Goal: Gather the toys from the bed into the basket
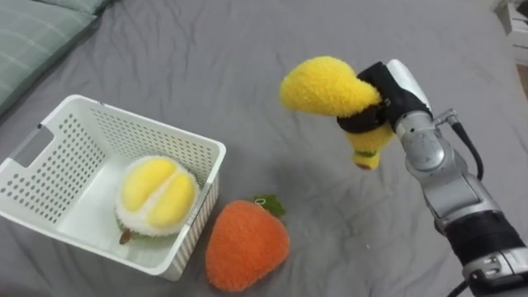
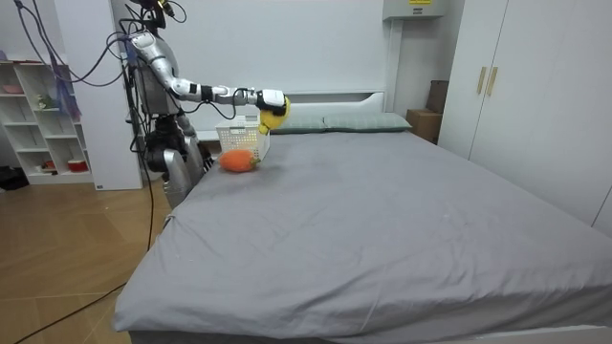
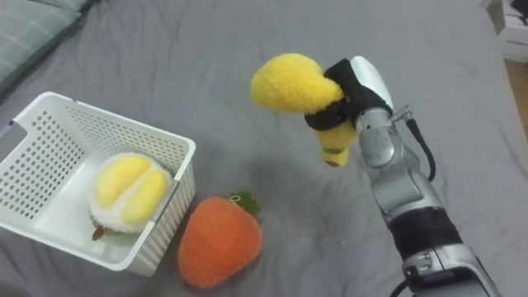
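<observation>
Robot position: stands on the wooden floor at the side of the bed, at the room view's left, with one arm stretched out over the mattress.
Right hand (image 1: 394, 89): closed round a yellow plush toy (image 1: 323, 86), dark fingers wrapped about its narrow middle.
Yellow plush toy: held in the air, clear of the sheet, to the right of the basket and beyond the orange toy; its rounded bulk points toward the basket and a smaller end hangs below the hand.
Basket (image 1: 58, 161): white, perforated walls, open top, resting on the bed at the robot's left front.
Basket contents: one plush toy shaped like a cut durian (image 1: 157, 195), pale rind with two yellow lobes, lying against the basket's right wall.
Orange plush toy (image 1: 246, 246): lies on the sheet outside the basket, just beside its near right corner and apparently touching it; a small green leaf sits at its top.
Bed (image 1: 247, 49): covered by a grey sheet, lightly creased.
Pillow (image 1: 33, 33): striped grey-green, at the upper left, beyond the basket.
Surroundings: white shelves (image 2: 38, 115) behind the robot; white wardrobe (image 2: 516, 86) at the room view's right.
</observation>
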You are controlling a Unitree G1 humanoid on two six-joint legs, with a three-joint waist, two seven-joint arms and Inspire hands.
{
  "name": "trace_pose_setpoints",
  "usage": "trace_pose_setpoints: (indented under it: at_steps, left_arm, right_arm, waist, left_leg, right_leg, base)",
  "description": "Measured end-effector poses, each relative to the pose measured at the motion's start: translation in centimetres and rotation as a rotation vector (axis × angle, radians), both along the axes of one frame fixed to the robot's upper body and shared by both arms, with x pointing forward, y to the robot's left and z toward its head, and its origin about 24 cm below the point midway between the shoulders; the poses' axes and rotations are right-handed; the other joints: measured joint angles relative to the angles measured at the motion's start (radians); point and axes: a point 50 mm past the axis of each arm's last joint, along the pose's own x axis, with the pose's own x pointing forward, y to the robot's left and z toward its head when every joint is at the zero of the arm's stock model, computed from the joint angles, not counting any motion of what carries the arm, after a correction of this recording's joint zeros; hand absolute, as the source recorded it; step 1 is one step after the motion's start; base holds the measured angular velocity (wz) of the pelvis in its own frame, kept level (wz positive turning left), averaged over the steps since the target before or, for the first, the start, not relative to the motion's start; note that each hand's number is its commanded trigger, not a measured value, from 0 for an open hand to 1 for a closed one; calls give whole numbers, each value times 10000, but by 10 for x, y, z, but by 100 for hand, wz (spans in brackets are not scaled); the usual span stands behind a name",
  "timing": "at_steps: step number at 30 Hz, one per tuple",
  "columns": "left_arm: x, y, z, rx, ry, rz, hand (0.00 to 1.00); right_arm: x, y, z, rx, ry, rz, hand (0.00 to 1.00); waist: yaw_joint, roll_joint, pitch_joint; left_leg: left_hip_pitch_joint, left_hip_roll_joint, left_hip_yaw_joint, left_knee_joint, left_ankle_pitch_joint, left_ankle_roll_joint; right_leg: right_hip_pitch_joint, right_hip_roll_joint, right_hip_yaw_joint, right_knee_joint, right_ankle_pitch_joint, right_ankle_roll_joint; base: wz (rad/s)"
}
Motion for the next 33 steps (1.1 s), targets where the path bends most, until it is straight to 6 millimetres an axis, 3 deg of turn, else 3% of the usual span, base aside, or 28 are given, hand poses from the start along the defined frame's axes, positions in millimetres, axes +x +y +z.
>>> trace_pose_setpoints:
  at_steps: [5,10,13,19,24,29,33]
  left_arm:
    - [-1,1,0,11,114,232,0]
    - [-7,1,-1,50,227,268,0]
    - [-6,0,-1,20,188,266,0]
    - [-9,-1,-1,10,93,275,0]
    - [-19,1,-2,271,339,469,0]
    - [-21,1,-2,346,376,487,0]
    - [-25,4,-1,450,352,493,0]
  right_arm:
    - [-1,10,5,-229,190,588,100]
    - [0,25,16,161,-163,1059,100]
    - [3,34,22,182,-293,1281,100]
    - [10,56,42,248,-850,1662,100]
    - [2,81,64,201,-1869,2546,100]
    - [-5,104,69,-340,-2203,3378,100]
    - [-7,112,67,-493,-2009,3765,100]
  waist:
    - [233,10,-6]
    - [296,4,-5]
    - [542,-5,-10]
    - [906,-22,-11]
    - [1291,-22,-11]
    - [1613,-54,-1]
    - [1852,-196,17]
  left_leg:
    - [332,0,-8,-69,-1,0]
    - [434,-11,-96,-103,-1,1]
    - [462,-12,-120,-77,0,1]
    - [439,-26,-417,-43,-3,-5]
    - [395,-52,-690,-20,0,-6]
    - [375,-153,-967,18,0,2]
    - [208,-225,-1232,125,-6,12]
  right_leg:
    - [318,5,13,-24,-1,1]
    - [438,-27,-242,-8,-1,2]
    - [493,-26,-295,-11,-1,2]
    - [594,-36,-618,-34,-2,3]
    - [709,-69,-1089,-87,-2,4]
    - [862,-131,-1345,-210,-23,37]
    - [910,-181,-1593,-199,-40,65]
  base:
    - [1]
    - [4]
    - [3]
    - [14]
    - [17]
    - [16]
    - [17]
